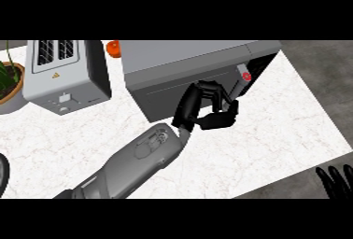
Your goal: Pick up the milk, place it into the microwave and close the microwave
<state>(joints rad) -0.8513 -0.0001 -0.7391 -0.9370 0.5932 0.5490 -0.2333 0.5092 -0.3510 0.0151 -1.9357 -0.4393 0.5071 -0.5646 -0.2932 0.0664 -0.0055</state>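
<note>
The grey microwave (186,56) stands at the back of the white marble counter (276,130). Its dark door (162,95) lies flat against the front and looks shut, with a red spot (246,76) on the end of the handle at its right. My left hand (215,116) is at the door's right part, fingers loosely bent and touching the door face, holding nothing. My right hand (336,179) rests open at the lower right corner, fingers up. The milk shows nowhere in the view.
A silver toaster (66,74) stands left of the microwave, and a potted plant (8,86) sits at the far left edge. An orange object (114,48) peeks out behind the microwave. The counter's edge runs diagonally at the right, with dark floor beyond.
</note>
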